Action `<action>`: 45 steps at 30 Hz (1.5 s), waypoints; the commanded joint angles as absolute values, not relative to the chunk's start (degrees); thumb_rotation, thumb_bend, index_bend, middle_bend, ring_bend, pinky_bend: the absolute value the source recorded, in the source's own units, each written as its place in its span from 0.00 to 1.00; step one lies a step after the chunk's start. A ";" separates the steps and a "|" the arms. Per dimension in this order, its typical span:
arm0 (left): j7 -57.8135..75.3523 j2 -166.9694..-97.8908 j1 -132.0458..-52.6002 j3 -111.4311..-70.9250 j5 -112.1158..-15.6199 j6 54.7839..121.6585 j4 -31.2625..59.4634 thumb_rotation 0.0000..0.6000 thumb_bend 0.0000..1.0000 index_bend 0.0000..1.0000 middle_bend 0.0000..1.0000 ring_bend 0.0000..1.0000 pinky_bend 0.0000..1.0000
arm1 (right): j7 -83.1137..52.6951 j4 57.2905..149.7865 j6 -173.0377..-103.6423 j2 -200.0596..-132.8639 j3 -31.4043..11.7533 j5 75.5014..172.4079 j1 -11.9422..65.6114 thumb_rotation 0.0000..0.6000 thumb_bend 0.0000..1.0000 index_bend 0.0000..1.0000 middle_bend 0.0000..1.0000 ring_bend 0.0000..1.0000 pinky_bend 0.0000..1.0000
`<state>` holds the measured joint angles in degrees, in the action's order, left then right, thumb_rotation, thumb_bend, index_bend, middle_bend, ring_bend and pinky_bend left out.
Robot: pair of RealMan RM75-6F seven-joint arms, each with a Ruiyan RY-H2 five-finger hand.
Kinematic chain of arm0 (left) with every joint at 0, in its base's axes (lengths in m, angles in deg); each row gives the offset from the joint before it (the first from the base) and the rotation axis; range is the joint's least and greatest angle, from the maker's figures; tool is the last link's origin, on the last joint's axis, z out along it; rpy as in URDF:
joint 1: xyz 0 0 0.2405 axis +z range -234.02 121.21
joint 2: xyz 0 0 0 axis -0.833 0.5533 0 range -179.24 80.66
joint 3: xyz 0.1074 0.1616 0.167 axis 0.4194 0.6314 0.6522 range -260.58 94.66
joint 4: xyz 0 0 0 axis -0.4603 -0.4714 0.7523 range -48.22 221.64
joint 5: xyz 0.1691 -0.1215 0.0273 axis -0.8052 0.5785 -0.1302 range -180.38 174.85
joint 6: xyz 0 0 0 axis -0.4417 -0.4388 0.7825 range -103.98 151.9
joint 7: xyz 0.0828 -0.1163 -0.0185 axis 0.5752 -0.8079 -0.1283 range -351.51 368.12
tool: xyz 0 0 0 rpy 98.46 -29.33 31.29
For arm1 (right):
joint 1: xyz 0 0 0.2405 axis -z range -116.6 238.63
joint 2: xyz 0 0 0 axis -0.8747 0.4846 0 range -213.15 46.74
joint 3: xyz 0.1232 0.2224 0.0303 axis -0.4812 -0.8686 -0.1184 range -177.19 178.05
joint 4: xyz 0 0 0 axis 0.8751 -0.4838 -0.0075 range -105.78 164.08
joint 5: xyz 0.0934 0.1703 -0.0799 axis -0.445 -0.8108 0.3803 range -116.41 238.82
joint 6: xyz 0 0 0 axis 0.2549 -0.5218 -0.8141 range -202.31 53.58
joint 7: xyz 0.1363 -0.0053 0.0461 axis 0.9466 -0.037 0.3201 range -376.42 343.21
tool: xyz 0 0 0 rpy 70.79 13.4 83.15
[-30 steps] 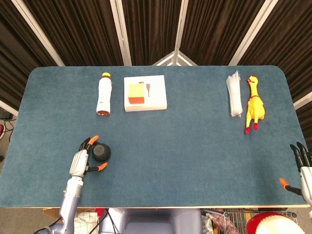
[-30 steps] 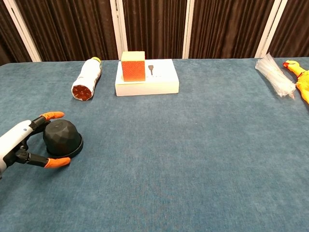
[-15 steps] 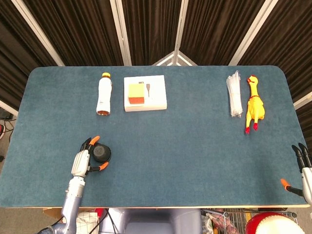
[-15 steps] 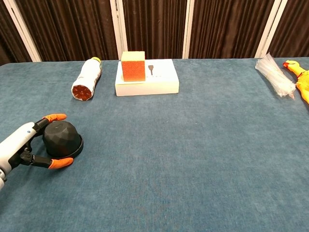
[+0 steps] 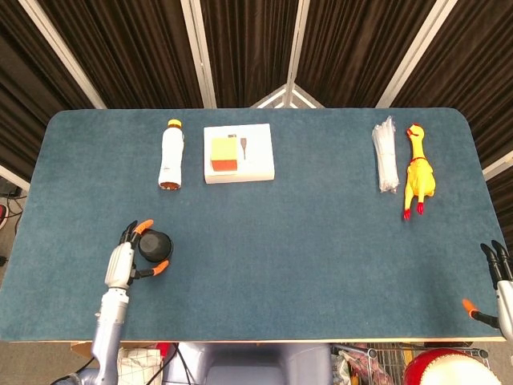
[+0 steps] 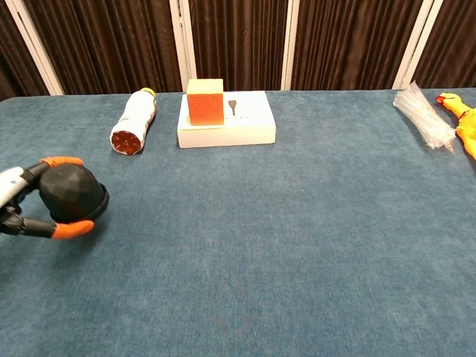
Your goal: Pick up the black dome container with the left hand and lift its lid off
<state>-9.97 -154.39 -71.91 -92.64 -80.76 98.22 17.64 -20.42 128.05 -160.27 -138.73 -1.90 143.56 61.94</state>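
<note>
The black dome container (image 5: pixel 155 244) (image 6: pixel 71 193) is near the table's front left, lid still on it. My left hand (image 5: pixel 122 258) (image 6: pixel 15 201) grips it from the left side, with orange fingertips (image 6: pixel 63 230) wrapped around its front and back. In the chest view the dome looks tilted; I cannot tell whether it is off the cloth. My right hand (image 5: pixel 497 281) shows only in the head view, at the table's front right corner, fingers apart and holding nothing.
A white bottle (image 5: pixel 171 154) (image 6: pixel 134 121) lies on its side at the back left. Beside it stands a white box (image 5: pixel 248 164) (image 6: pixel 238 130) with an orange block (image 5: pixel 224 155) (image 6: pixel 204 102) on it. A clear plastic packet (image 5: pixel 385 156) and a yellow rubber chicken (image 5: pixel 418 170) lie at the back right.
My left hand has closed around the dome and carried it leftwards, away from where it stood. The right hand has stayed about where it was.
</note>
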 commanded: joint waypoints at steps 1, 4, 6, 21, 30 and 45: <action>-7.88 -146.74 -70.77 -93.27 -80.64 99.11 6.91 1.00 0.52 0.21 0.46 0.00 0.00 | -20.90 128.44 -160.55 -138.78 -1.62 143.91 62.19 1.00 0.21 0.00 0.00 0.16 0.08; -4.82 -141.73 -70.29 -93.74 -80.27 99.47 -0.19 1.00 0.52 0.22 0.46 0.00 0.00 | -21.40 128.87 -160.82 -138.82 -1.27 144.31 62.46 1.00 0.21 0.00 0.00 0.16 0.08; -2.01 -138.11 -70.06 -94.21 -79.53 99.46 -5.07 1.00 0.52 0.23 0.47 0.00 0.00 | -21.78 129.12 -161.04 -138.87 -1.06 144.59 62.66 1.00 0.21 0.00 0.00 0.16 0.08; 13.82 -118.07 -70.66 -98.54 -63.70 95.21 -26.59 1.00 0.51 0.24 0.48 0.00 0.00 | -21.14 127.56 -157.48 -139.35 -2.21 142.73 60.42 1.00 0.21 0.00 0.00 0.16 0.08; 3.51 -109.31 -66.56 -97.98 -66.97 95.79 -27.20 1.00 0.51 0.24 0.48 0.00 0.00 | -21.31 128.08 -157.27 -138.99 -2.39 142.35 60.24 1.00 0.21 0.00 0.00 0.16 0.08; 7.90 -118.42 -73.18 -97.02 -68.59 92.14 -27.79 1.00 0.50 0.25 0.48 0.00 0.00 | -20.85 128.79 -157.21 -138.61 -2.41 142.16 60.23 1.00 0.21 0.00 0.00 0.16 0.08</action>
<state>2.67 -113.08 -69.28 -96.85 -71.09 94.26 -27.27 -20.86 128.79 -157.22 -138.62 -2.41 142.17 60.22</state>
